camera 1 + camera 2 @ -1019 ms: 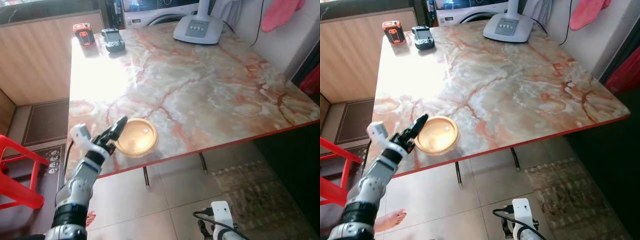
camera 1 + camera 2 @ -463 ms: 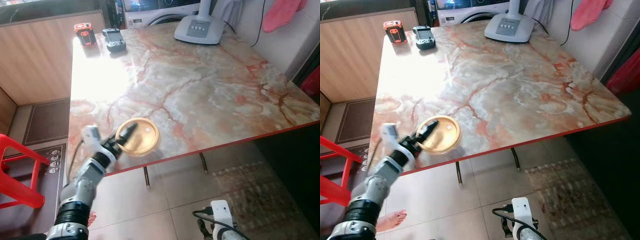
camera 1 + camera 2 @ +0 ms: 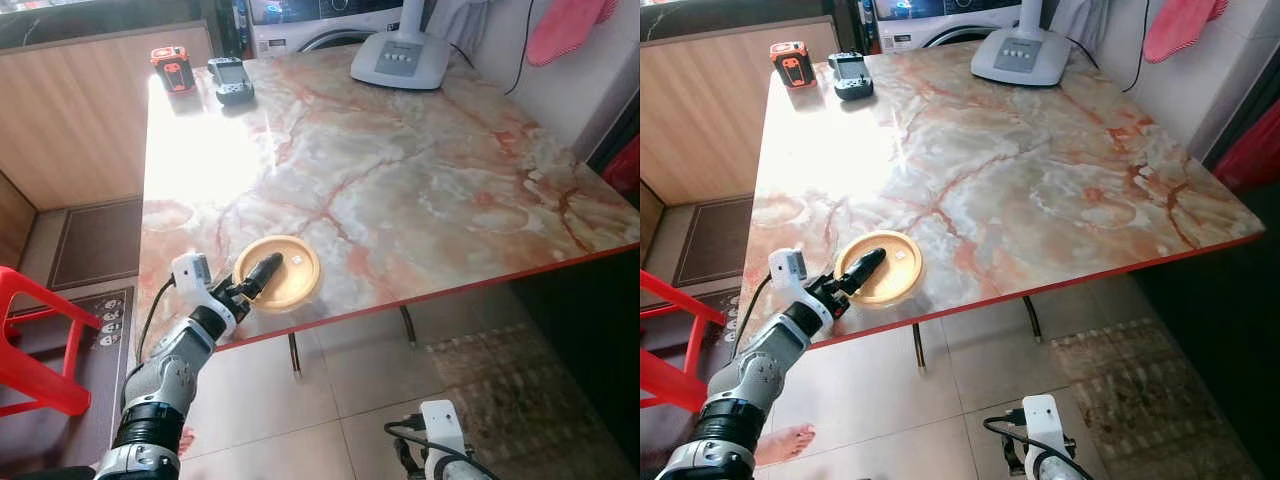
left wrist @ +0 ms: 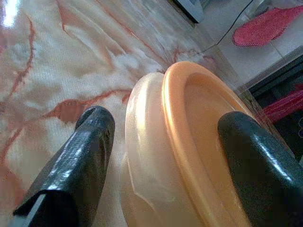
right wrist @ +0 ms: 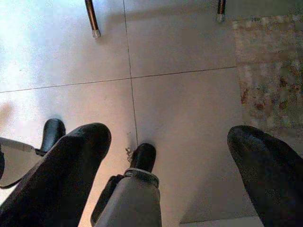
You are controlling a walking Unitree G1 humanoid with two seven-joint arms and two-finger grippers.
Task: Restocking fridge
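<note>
Round translucent plastic container with orange lid (image 3: 279, 272) at table's (image 3: 420, 190) 7 o'clock edge | left gripper (image 3: 256, 279) spread wide astride rim, unclosed | step: grasp | next: close, lift | right gripper (image 5: 165, 161) idle, spread

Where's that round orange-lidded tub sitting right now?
The orange-lidded tub sits near the marble table's front edge, on the robot's left, with the open left gripper straddling its rim.

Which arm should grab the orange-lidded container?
Left. The left gripper already straddles the orange-lidded container at the marble table's near edge, fingers open. The right gripper hangs over the floor.
</note>
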